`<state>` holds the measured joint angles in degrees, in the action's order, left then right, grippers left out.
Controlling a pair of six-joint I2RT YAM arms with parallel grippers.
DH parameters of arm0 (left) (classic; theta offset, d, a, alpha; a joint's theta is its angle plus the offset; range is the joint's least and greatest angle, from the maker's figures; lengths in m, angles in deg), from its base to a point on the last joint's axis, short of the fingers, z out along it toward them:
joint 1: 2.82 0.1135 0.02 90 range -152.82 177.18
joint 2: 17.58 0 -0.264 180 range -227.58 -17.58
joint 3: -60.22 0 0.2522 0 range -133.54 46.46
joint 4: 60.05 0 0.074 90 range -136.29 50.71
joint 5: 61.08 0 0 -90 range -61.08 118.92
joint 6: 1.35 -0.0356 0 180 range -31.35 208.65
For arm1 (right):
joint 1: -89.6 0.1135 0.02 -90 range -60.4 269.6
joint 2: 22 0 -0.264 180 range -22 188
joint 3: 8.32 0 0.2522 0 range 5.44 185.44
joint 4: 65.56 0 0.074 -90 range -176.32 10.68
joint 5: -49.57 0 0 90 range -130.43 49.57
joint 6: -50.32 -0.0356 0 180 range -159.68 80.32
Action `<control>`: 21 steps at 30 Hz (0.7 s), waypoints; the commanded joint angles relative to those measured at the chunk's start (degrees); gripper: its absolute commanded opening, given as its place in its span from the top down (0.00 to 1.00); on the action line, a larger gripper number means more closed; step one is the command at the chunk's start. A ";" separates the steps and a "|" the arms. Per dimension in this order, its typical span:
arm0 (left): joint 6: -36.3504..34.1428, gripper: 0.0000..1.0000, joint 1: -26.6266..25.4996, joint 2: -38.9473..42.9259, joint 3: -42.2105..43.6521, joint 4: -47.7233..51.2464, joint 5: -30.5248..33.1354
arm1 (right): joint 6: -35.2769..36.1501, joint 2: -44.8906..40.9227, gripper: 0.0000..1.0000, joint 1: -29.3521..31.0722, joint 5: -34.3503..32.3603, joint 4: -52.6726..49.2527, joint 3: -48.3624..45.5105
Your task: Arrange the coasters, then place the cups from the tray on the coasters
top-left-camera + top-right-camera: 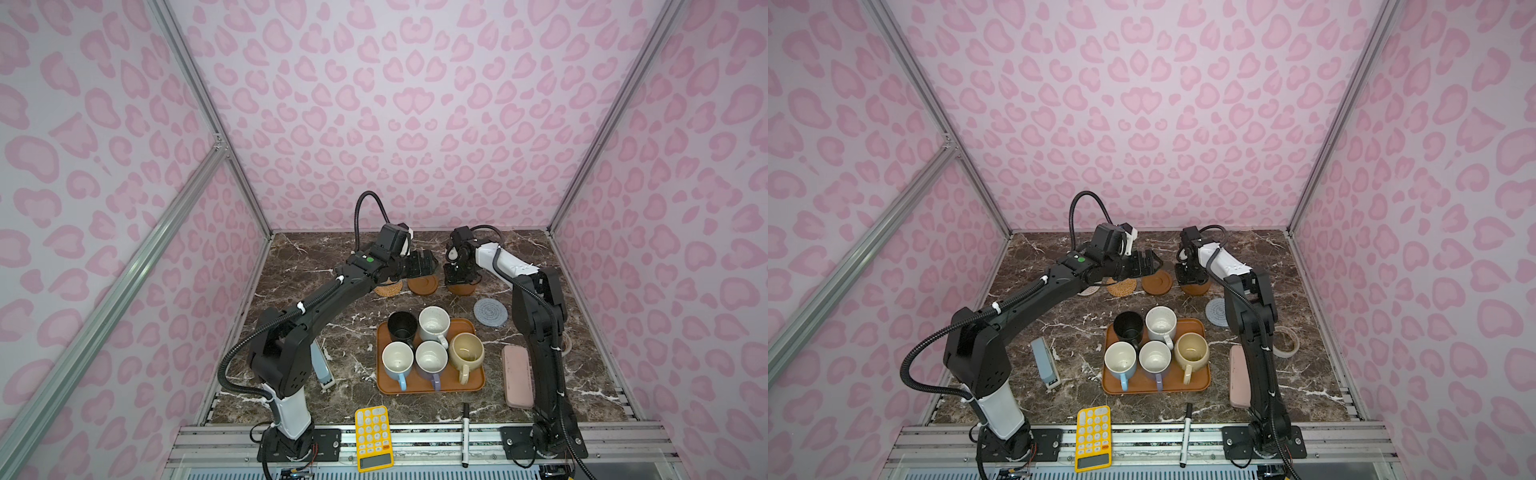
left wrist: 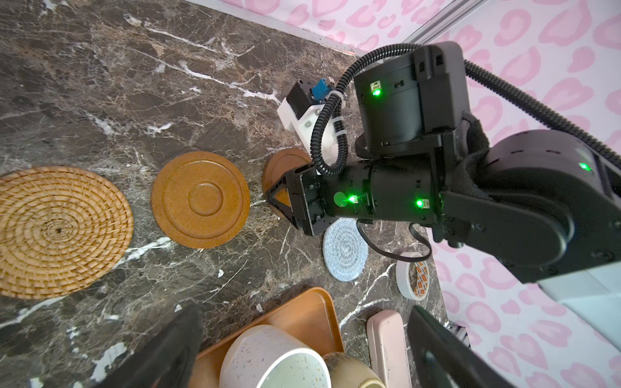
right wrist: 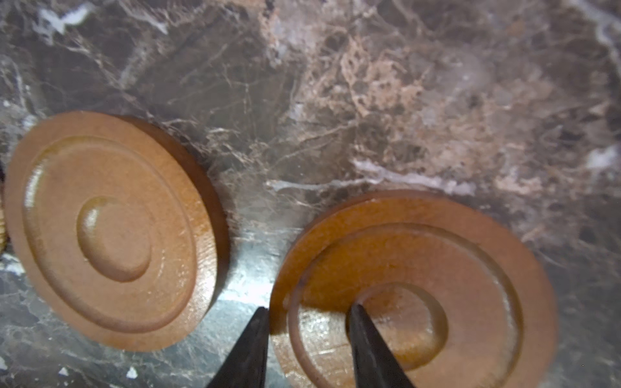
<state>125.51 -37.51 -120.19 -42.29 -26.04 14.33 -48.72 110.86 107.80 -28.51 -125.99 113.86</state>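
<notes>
Marble table (image 1: 353, 332), two arms, five coasters, five mugs. Left gripper (image 1: 426, 262): jaws spread wide with nothing between them, poised above the back of the table near the coaster row; the left wrist view shows only its two blurred fingers (image 2: 161, 352), cut off at the frame edge. Right gripper (image 3: 309, 322): pointed down at the right wooden coaster (image 3: 420, 265), jaws a little apart and astride its rim, one tip outside the edge, one on the top face; whether they pinch it cannot be told, and in both top views the gripper covers most of that disc. Left wooden coaster (image 1: 423, 285): flat, unobstructed, just beside the tan woven coaster (image 1: 388, 287), which the left arm partly covers. Whitish coaster (image 1: 1089, 291): only a sliver shows under the left arm. Grey-blue coaster (image 1: 490, 312): lies apart, off the tray's back right corner. Tray: holds all five upright, black mug (image 1: 402, 326), speckled white mug (image 1: 434, 324), light blue mug (image 1: 397, 361), lavender mug (image 1: 431, 359), beige mug (image 1: 466, 352). Pink case (image 1: 517, 376): one long side behind the right arm. Tape roll (image 2: 405, 273): mostly hidden in a top view. Calculator (image 1: 373, 438), pen (image 1: 465, 434): at the front edge
</notes>
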 commanded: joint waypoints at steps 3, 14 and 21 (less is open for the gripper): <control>0.05 0.03 0.16 1.27 0.76 -2.65 -0.64 | -1.81 2.16 0.61 0.85 1.71 -4.02 -0.08; 0.83 0.03 0.72 3.36 2.34 -3.02 0.69 | -3.03 0.63 0.61 0.68 2.42 -3.52 2.53; 1.01 0.03 1.30 5.78 3.89 -3.53 1.09 | -2.89 0.20 0.59 0.78 0.58 -7.62 9.36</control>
<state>126.12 -36.38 -116.06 -39.32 -27.09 14.96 -51.32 111.38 108.59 -27.16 -130.58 122.41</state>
